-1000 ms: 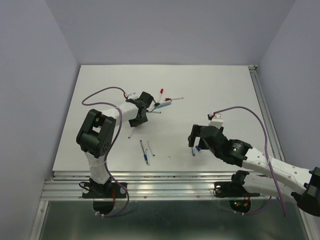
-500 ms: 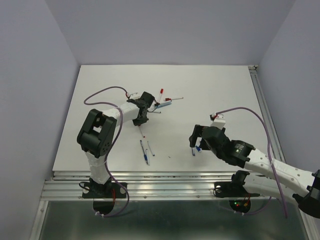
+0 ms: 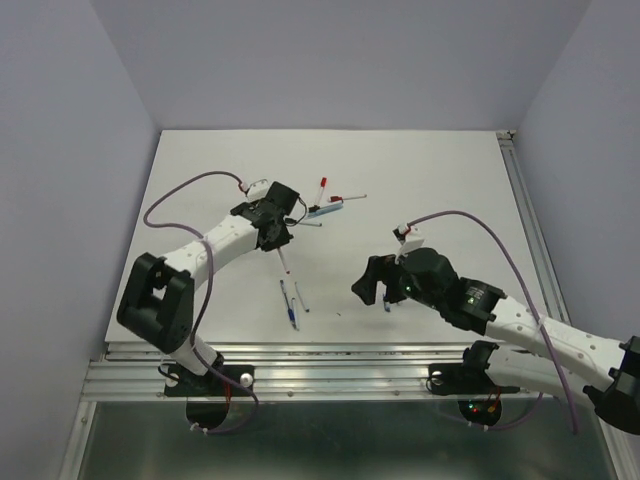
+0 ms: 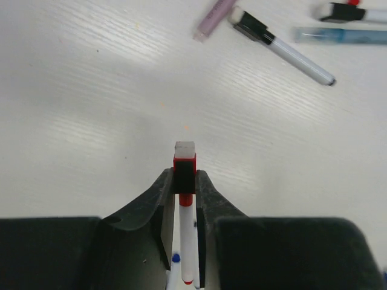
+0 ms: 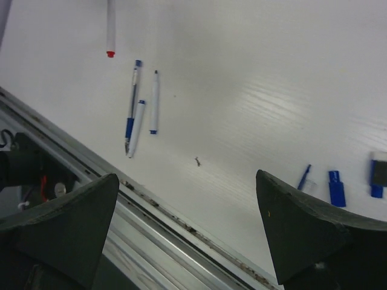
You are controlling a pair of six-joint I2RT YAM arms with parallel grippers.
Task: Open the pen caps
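Note:
My left gripper (image 4: 184,181) is shut on the red and black cap (image 4: 184,171) of a white marker, whose barrel (image 4: 188,241) hangs down between the fingers with its red end free. In the top view this gripper (image 3: 275,234) holds the marker (image 3: 284,262) over the table's left middle. My right gripper (image 5: 187,235) is wide open and empty above the near table edge, and it shows in the top view (image 3: 372,282). Two loose blue caps (image 5: 336,188) (image 5: 379,175) lie to its right. A black-capped marker (image 4: 281,48) lies ahead of the left gripper.
Two pens with blue parts (image 5: 134,121) (image 5: 154,99) lie near the front edge, also in the top view (image 3: 291,303). A pink barrel (image 4: 214,12) and a light blue barrel (image 4: 341,35) lie in the far pen cluster (image 3: 328,205). A metal rail (image 5: 157,241) runs along the near edge.
The left arm's elbow swung out to the left while the gripper closed on the red marker. The right gripper moved left, away from the blue caps.

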